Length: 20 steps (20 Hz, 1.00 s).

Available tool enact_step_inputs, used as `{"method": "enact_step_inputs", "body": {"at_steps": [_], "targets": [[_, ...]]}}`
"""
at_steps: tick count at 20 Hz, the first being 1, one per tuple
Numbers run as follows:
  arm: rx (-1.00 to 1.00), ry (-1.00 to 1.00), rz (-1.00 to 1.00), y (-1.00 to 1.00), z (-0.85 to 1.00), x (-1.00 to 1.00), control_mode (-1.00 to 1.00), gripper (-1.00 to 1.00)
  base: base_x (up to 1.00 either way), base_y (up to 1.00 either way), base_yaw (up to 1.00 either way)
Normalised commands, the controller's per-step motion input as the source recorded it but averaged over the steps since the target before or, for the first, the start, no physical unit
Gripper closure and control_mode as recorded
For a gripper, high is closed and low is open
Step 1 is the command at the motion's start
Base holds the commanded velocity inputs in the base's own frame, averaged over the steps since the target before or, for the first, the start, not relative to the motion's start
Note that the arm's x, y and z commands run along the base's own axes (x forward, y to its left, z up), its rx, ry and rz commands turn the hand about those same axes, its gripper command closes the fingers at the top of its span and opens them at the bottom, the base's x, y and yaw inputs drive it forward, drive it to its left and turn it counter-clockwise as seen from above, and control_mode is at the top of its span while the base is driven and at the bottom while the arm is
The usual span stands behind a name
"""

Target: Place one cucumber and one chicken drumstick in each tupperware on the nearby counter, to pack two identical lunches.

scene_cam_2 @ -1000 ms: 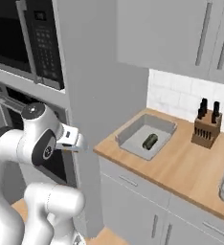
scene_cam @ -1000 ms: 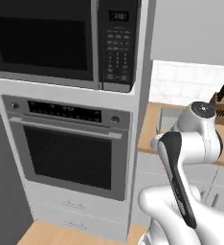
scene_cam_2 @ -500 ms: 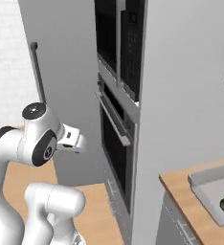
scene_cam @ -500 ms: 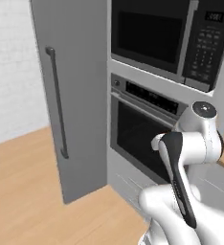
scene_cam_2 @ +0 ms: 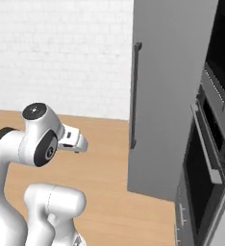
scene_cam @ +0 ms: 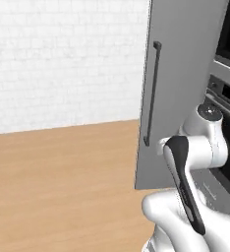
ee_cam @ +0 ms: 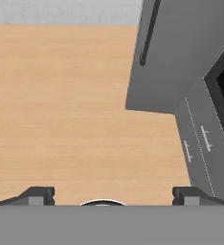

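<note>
1 tall grey cabinet (scene_cam: 186,74) beside oven (scene_cam_2: 206,163).

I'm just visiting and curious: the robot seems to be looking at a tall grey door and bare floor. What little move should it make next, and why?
Probably keep turning the base toward the tall grey fridge-like door and line up with its long dark vertical handle. The open two-finger gripper holds nothing and points at the light wooden floor, with no food or boxes in sight.

Floor (scene_cam: 63,167) pale wood, matt; tall cabinet (scene_cam: 186,74) smooth grey; wall (scene_cam: 63,59) white brick.
</note>
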Motion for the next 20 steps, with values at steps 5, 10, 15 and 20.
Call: {"method": "enact_step_inputs", "body": {"at_steps": [5, 10, 15, 20], "targets": [[0.0, 0.0, 0.0, 0.0, 0.0, 0.0, 1.0, -1.0, 0.63, 0.4, 0.45], [0.0, 0.0, 0.0, 0.0, 0.0, 0.0, 1.0, -1.0, 1.0, 0.02, 0.28], [0.0, 0.0, 0.0, 0.0, 0.0, 0.0, 1.0, -1.0, 1.0, 0.11, 0.0], [0.0, 0.0, 0.0, 0.0, 0.0, 0.0, 1.0, -1.0, 1.0, 0.82, -0.14]]}}
